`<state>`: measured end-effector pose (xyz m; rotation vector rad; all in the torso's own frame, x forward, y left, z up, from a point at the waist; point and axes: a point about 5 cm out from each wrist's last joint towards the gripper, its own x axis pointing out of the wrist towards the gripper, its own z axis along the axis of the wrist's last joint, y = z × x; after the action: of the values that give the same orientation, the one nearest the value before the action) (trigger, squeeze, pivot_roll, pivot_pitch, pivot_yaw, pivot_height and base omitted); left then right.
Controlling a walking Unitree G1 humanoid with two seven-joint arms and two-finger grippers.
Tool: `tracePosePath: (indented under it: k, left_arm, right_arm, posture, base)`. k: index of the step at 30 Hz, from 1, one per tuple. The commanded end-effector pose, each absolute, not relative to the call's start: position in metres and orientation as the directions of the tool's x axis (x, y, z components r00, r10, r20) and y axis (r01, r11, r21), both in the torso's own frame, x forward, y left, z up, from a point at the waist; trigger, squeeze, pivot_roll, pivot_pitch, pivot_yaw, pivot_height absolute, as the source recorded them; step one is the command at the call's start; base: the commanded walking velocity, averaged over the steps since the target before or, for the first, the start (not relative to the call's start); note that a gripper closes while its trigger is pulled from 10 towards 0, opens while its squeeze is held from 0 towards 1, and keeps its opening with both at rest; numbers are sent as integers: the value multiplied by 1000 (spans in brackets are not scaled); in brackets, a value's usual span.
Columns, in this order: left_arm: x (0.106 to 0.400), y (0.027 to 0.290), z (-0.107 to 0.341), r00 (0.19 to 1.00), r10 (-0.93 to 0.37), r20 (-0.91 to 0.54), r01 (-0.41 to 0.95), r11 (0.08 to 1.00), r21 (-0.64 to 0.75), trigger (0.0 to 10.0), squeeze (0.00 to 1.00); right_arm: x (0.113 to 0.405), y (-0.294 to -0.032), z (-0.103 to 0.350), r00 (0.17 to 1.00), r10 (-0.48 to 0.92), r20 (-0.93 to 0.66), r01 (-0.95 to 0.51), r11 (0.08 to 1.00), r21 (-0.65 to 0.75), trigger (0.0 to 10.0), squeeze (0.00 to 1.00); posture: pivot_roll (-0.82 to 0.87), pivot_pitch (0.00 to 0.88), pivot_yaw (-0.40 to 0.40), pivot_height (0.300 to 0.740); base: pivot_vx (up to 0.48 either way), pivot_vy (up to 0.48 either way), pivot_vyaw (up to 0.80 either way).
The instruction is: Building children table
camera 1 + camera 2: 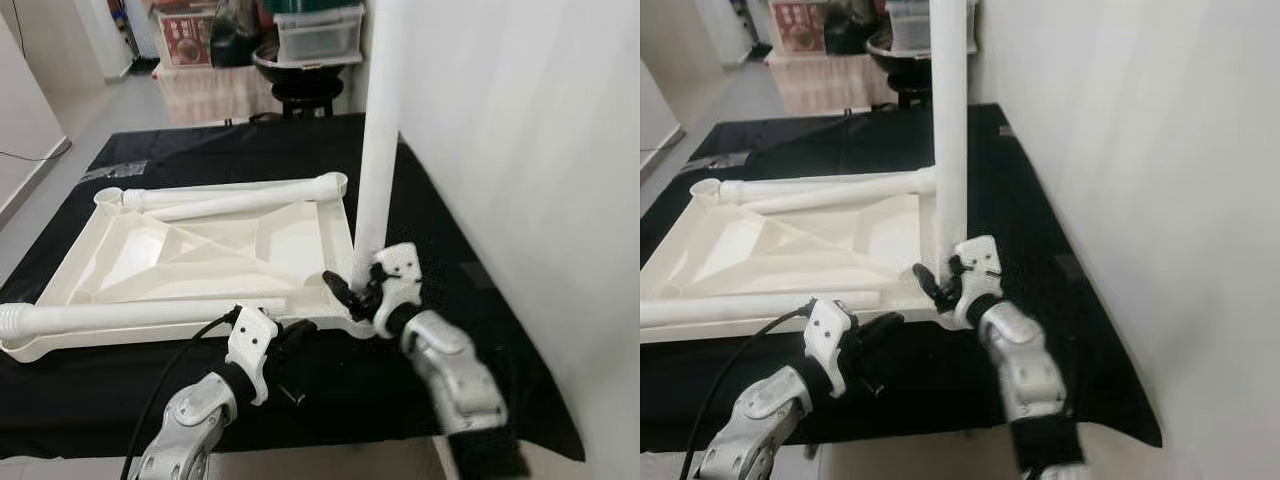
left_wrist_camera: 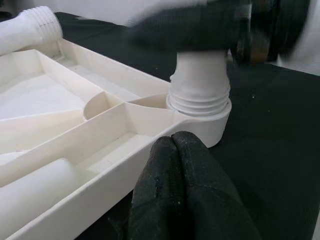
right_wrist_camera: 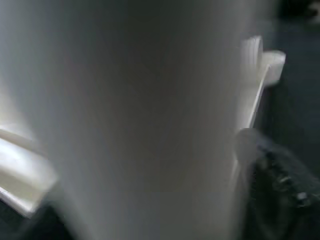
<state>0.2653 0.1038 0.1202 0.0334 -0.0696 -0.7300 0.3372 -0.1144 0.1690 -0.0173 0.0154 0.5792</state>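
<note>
Material: white moulded plastic; the tabletop (image 1: 200, 250) lies upside down on the black-covered surface (image 1: 480, 300).
Upright leg (image 1: 378, 150): stands in the near right corner socket (image 2: 200, 107).
Right tool (image 1: 357, 287): clamped round the leg's base.
Left tool (image 2: 182, 190): fingers together, empty, at the tabletop's near edge.
Spare legs (image 1: 140, 316): lying across the tabletop.
Handling: probably light, stiff, smooth and slippery; grip low, near the thread.
Writing: none legible.
</note>
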Motion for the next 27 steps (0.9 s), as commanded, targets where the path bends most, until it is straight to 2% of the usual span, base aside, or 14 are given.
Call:
tracePosePath:
  k: [1,2,3,5,6,7,9,11,12,15,16,17,22,27]
  left_arm:
    - [265,103,118,742,-669,41,667,743,50,10000,0]
    - [265,102,118,742,-669,42,667,743,53,10000,0]
    - [265,102,118,742,-669,42,667,743,53,10000,0]
    - [265,102,118,742,-669,43,667,743,56,10000,0]
    - [264,101,118,743,-668,43,666,744,59,10000,0]
    - [264,101,118,743,-668,43,666,744,59,10000,0]
    - [262,100,118,740,-671,42,668,741,69,10000,0]
    - [262,100,118,740,-671,42,668,741,69,10000,0]
    - [261,100,118,738,-674,41,670,739,75,10000,0]
    - [261,100,118,738,-674,41,670,739,75,10000,0]
    - [260,100,118,737,-675,40,670,737,86,10000,0]
    - [259,99,118,737,-675,40,670,737,94,10000,0]
    - [257,99,117,737,-674,40,668,737,101,10000,0]
    - [253,100,118,734,-677,43,671,734,107,10000,0]
  right_arm:
    - [341,-112,176,791,612,-5,-612,791,-25,10000,824]
    - [345,-116,182,751,660,-6,-659,750,-57,10000,0]
    - [345,-116,182,751,660,-6,-659,750,-57,10000,0]
    - [347,-121,187,711,703,-17,-701,707,-94,10000,0]
    - [349,-125,190,658,751,-49,-750,649,-127,10000,0]
    - [349,-125,190,658,751,-49,-750,649,-127,10000,0]
    - [351,-132,187,557,816,-154,-828,531,-179,10000,0]
    - [351,-132,187,557,816,-154,-828,531,-179,10000,0]
    - [352,-134,184,506,838,-205,-861,476,-182,10000,0]
    - [352,-134,184,506,838,-205,-861,476,-182,10000,0]
    - [355,-137,182,475,845,-246,-879,444,-175,10000,0]
    - [359,-141,179,456,847,-273,-890,429,-157,0,0]
    - [363,-146,176,445,847,-291,-895,425,-135,0,0]
    - [361,-166,169,460,838,-294,-888,445,-117,0,0]
  posture:
    - [-81,85,16,740]
    - [-79,81,10,740]
    - [-79,81,10,740]
    - [-79,81,9,740]
    - [-78,80,7,740]
    - [-78,80,7,740]
    - [-73,77,5,740]
    - [-73,77,5,740]
    - [-73,77,5,740]
    - [-73,77,5,740]
    - [-73,77,5,740]
    - [-59,72,5,740]
    - [-59,72,5,740]
    - [-79,78,15,740]
  base:
    - [0,0,0]
    - [0,0,0]
    - [0,0,0]
    - [0,0,0]
    - [0,0,0]
    - [0,0,0]
    - [0,0,0]
    - [0,0,0]
    - [0,0,0]
    - [0,0,0]
    - [0,0,0]
    - [0,0,0]
    - [0,0,0]
    - [0,0,0]
